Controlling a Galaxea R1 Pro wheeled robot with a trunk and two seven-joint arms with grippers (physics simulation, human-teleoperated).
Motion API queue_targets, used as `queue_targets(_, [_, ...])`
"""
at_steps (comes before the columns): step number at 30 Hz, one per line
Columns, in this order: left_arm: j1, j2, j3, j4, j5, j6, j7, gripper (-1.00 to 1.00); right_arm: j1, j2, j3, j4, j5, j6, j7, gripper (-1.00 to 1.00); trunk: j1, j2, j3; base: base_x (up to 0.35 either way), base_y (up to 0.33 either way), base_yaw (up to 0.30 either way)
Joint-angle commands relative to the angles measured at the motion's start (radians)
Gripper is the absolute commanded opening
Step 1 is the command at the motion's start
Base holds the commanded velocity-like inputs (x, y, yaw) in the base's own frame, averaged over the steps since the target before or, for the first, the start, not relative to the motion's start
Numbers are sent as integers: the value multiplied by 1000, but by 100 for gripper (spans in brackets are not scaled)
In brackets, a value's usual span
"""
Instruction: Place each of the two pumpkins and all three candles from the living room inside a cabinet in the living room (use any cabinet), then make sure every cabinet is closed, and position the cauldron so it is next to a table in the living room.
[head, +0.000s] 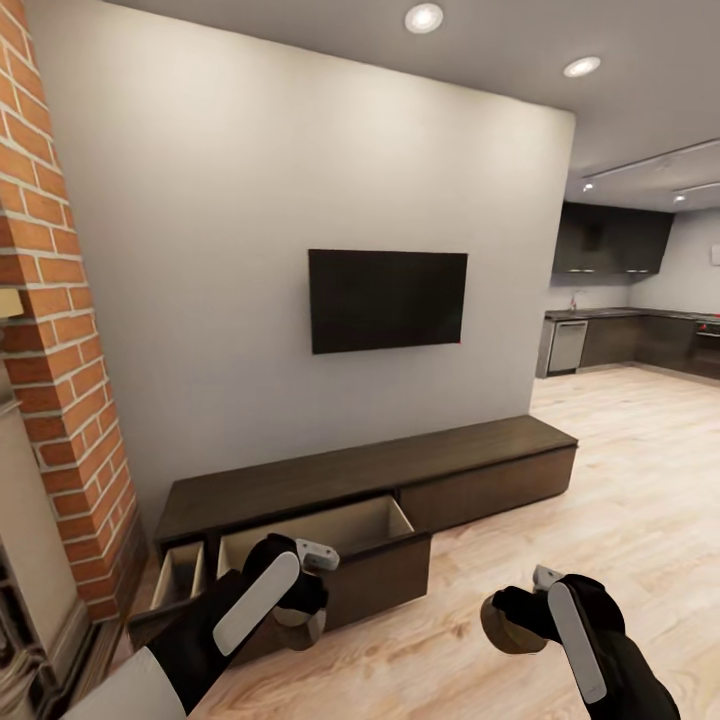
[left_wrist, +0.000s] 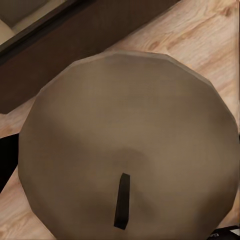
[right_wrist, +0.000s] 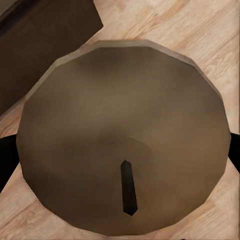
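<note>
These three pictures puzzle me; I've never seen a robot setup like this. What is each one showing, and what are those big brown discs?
They are simulator renders from one wheeled robot with two arms. The large picture comes from its head camera, looking down at a low dark cabinet under a wall TV, with two drawers pulled open. The other two come from cameras near each hand. The left hand and right hand each hold a stubby beige candle. The discs are those candles seen end-on from very close: the left candle and the right candle, each with a short dark wick, above the wood floor.
</note>
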Motion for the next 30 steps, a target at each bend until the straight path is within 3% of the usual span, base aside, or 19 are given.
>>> queue_targets(1, [-2, 1, -3, -1, 5, 2, 11, -100, -1, 0, 0, -1, -15, 2, -9, -100, 0, -1, -1, 194, -270, 124])
queue_targets(16, [-2, 1, -3, -1, 5, 2, 11, -100, -1, 2, 2, -2, -15, 2, -9, -100, 0, -1, 0, 196, -214, 34])
queue_targets(30, [-2, 0, -3, -1, 5, 2, 11, -100, -1, 4, 4, -2, -14, 2, -10, -100, 0, -1, 0, 39, -11, 254])
